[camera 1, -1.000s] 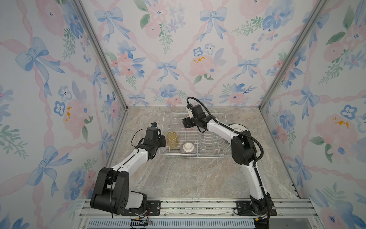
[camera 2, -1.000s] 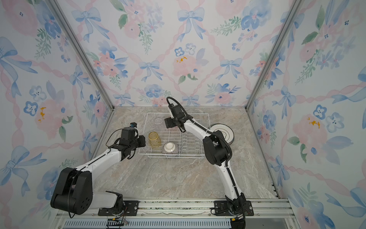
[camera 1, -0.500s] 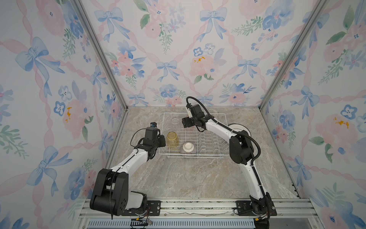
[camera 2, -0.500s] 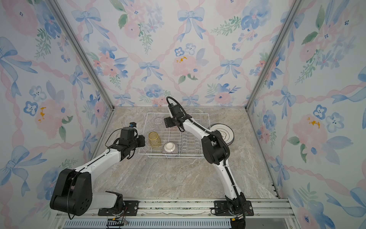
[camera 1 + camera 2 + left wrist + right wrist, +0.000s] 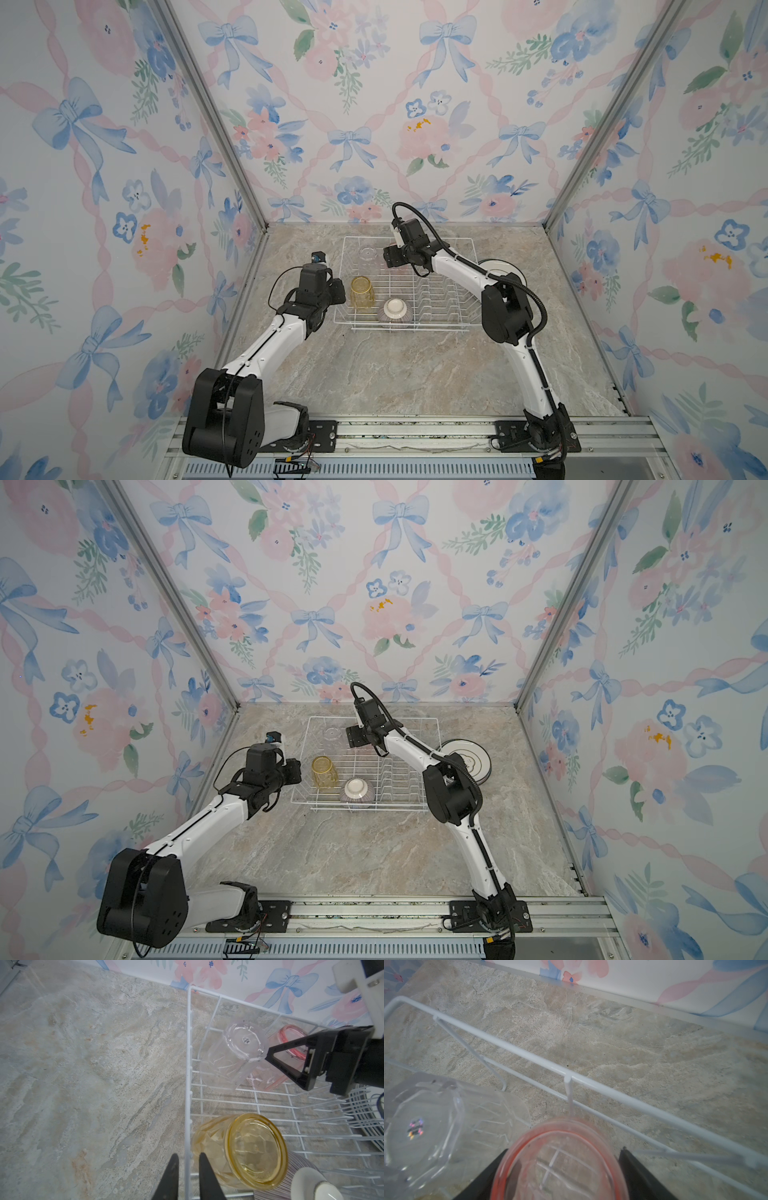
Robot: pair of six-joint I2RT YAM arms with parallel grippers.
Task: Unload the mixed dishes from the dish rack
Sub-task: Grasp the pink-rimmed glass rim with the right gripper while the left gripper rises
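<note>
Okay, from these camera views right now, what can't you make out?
Pink tumbler: mostly hidden beneath the right gripper in both top views.
Its grip on that tumbler: blurred close-up in the right wrist view.
Plates: count and prints hidden by the right arm in both top views.
Left gripper: whether it pinches the dish rack rim; fingers cut off at the left wrist view's edge.

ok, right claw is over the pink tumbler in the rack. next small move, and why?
Probably close the right claw on the pink tumbler. Its fingers flank it, but firm contact isn't clear. The tumbler stands base up in the dish rack with the clear tumbler close beside it, so grip before lifting.
</note>
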